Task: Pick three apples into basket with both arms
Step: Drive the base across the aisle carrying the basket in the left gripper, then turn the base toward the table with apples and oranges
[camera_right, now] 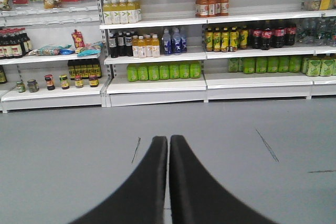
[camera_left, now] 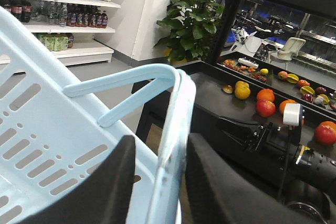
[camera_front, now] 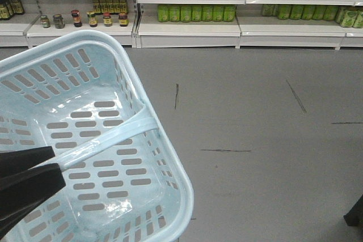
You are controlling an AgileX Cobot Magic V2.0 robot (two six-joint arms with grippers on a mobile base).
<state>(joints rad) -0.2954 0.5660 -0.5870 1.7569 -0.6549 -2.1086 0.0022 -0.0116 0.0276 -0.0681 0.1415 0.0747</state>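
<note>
- The left gripper is clamped on a pale blue band of the basket, with one black finger on each side. That band is the handle, not the rim.
- In the front view only its dark fingers show at the lower left, and the frame cuts off the rest.
- The right gripper has its two black fingers pressed together with nothing between them. It points over the grey floor toward the shelves, and its near part is blurred.
- The basket hangs tilted above the floor. It is pale blue-white plastic, rectangular with rounded corners, and has slotted walls and a glossy slotted bottom. Its left and lower parts run out of the front view.
- The flat band handle crosses the basket's inside and reaches the left fingers.
- Beyond the basket in the left wrist view, a black arm segment carries a white block, and one finger partly hides it.
- A dark fruit stand, well apart from the basket, holds oranges, a yellow fruit and red round fruits. These are too small to tell whether they are the dark apples.
- The shelves carry green packs, jars, and yellow, orange and dark bottles, but none of the labels can be read.
- A leafy plant stands behind the stand.
</note>
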